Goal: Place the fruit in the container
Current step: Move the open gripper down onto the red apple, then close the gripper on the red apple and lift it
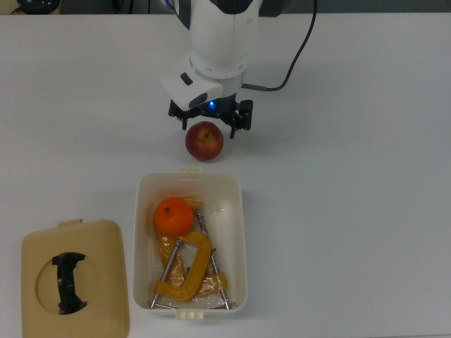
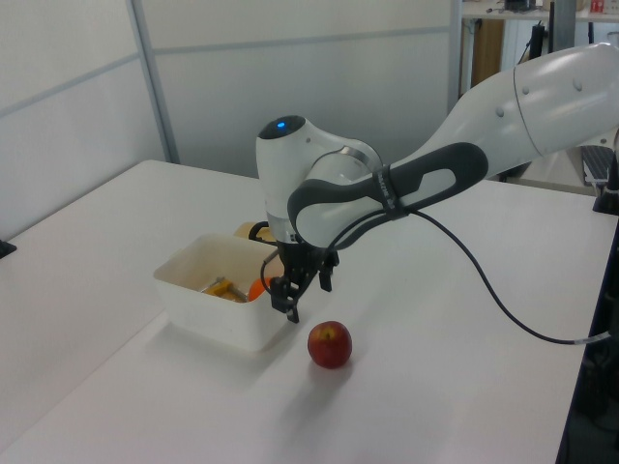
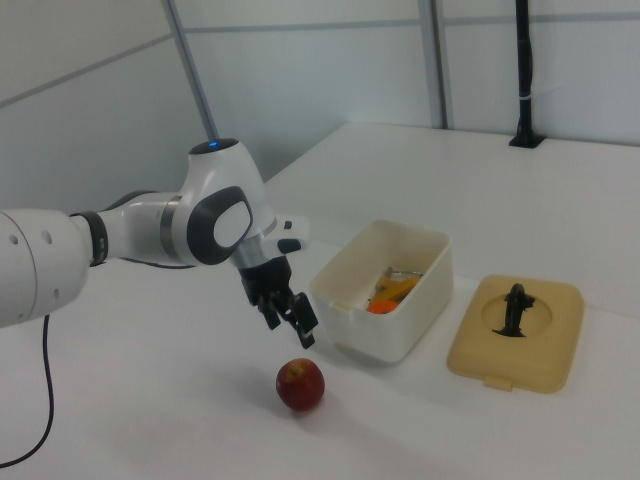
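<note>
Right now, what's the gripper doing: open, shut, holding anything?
Gripper: open, holding nothing, hovering above the apple on the table.

One orange (image 1: 174, 215), one apple (image 1: 204, 141), one container (image 1: 242, 232), one lid (image 1: 106, 243), two C-clamps (image 1: 184, 271).

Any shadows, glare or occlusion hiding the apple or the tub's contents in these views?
Top view: even light, apple clear beneath the gripper, orange clear in the container. Left view: soft shadow under the apple; near wall hides most contents. Right view: no glare, orange barely visible.

White arm (image 2: 542, 97), black cable (image 2: 484, 280)
</note>
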Available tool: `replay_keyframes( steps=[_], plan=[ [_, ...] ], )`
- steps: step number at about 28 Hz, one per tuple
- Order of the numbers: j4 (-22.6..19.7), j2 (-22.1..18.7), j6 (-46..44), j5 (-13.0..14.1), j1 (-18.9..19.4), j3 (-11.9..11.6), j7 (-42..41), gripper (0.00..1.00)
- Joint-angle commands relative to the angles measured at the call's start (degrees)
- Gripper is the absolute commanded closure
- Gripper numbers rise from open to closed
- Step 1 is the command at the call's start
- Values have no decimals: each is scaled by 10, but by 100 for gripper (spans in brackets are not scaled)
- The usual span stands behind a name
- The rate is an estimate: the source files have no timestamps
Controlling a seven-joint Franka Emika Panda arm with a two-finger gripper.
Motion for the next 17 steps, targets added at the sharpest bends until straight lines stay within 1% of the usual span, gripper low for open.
replay_keyframes(
  steps=[1,2,7,9,11,14,17],
  plan=[
    [-64,-26,15,-10,11,-2,-16,0],
    [-75,-26,26,-15,11,-2,-16,0],
    [-97,-20,56,-29,10,-3,-16,0],
    [-108,-9,76,-44,10,-4,-13,0],
    [-110,0,86,-55,10,-4,-10,0],
    [-109,16,96,-65,10,-4,-9,0],
    [-109,22,102,-74,8,-6,-9,0]
  ],
)
